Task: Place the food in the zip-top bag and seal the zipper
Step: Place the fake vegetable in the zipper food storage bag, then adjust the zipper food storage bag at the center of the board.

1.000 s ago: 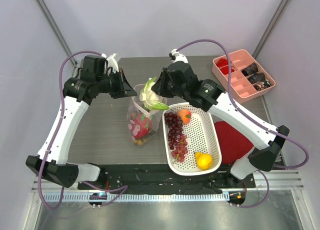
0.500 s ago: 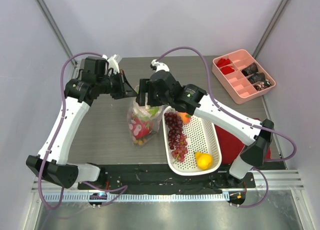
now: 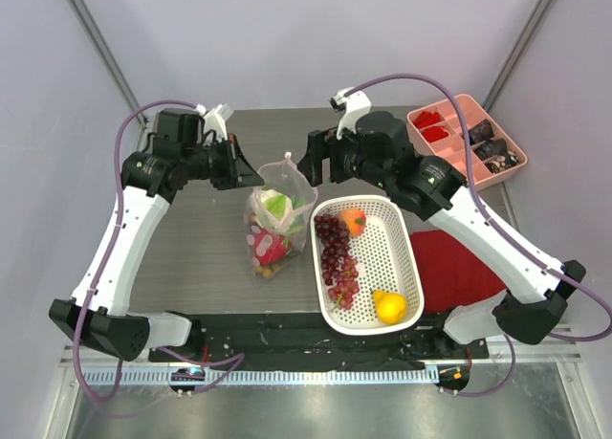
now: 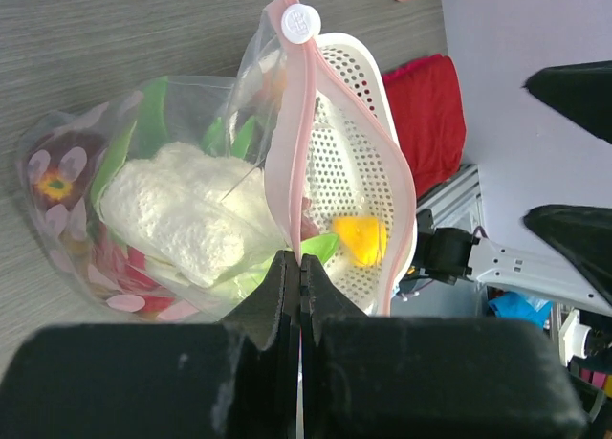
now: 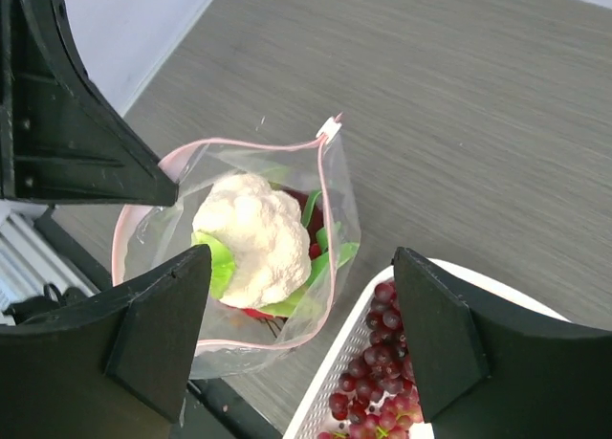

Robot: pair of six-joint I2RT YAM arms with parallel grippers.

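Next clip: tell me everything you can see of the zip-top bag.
The zip-top bag is crinkly clear plastic printed with pale pink dots, with a pink zipper strip round its mouth and a white slider at one end. It stands upright on the table, mouth open, close beside the white basket. The left gripper pinches its rim. Inside lie a white cauliflower and pink fruit.

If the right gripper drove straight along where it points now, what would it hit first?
Probably the white cauliflower sitting high in the open zip-top bag; the open right gripper aims almost at it. Depth is unclear, so the bag rim could touch first.
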